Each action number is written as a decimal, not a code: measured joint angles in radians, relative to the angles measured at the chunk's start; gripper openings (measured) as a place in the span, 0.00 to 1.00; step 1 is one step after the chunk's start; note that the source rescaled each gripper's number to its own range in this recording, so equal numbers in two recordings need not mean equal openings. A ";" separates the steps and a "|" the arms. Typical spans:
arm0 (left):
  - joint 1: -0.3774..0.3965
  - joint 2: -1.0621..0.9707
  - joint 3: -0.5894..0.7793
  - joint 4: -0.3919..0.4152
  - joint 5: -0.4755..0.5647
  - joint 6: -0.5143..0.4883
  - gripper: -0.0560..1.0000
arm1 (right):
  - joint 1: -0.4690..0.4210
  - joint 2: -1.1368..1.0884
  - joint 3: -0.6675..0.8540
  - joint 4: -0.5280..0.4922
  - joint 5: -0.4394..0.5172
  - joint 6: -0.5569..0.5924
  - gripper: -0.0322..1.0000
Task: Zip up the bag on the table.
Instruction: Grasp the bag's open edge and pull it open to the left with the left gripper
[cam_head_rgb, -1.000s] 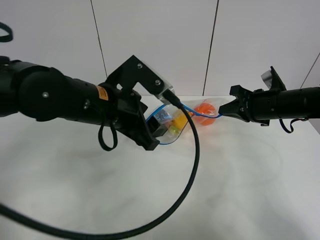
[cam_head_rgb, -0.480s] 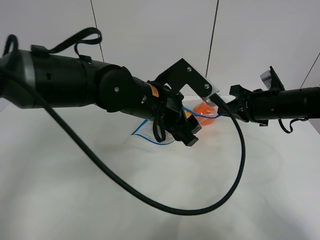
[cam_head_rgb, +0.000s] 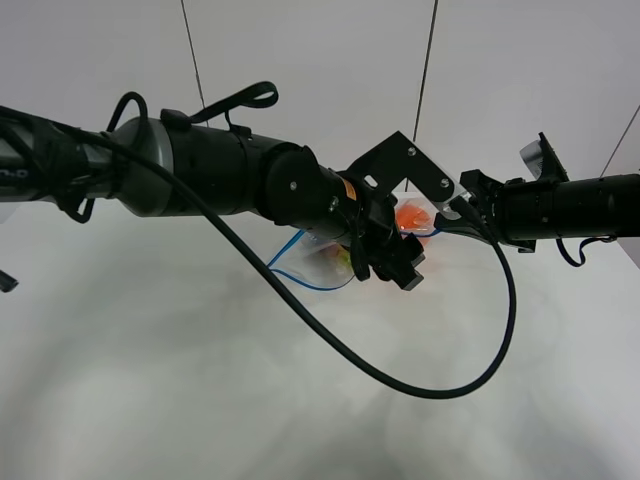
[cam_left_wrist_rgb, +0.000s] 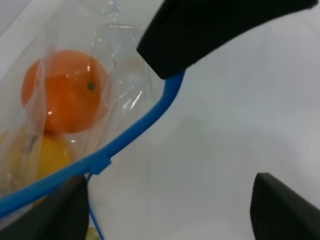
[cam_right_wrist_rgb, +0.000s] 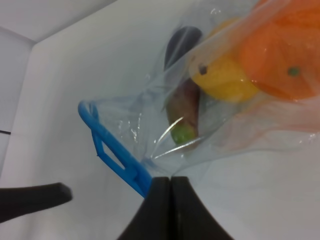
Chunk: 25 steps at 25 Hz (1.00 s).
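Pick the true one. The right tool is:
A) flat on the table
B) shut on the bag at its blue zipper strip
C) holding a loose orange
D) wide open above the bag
B: the right wrist view shows the right tool with jaws pressed together on the bag where the blue zipper strip ends.
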 joint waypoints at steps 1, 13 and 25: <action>0.000 0.005 -0.001 0.000 -0.001 0.004 1.00 | 0.000 0.000 0.000 0.000 0.001 0.000 0.03; 0.000 0.068 -0.065 0.037 -0.020 0.048 0.98 | 0.000 0.000 0.000 -0.005 0.013 0.000 0.03; 0.029 0.068 -0.075 0.168 -0.020 0.046 0.97 | 0.000 0.000 0.000 -0.010 0.013 0.001 0.03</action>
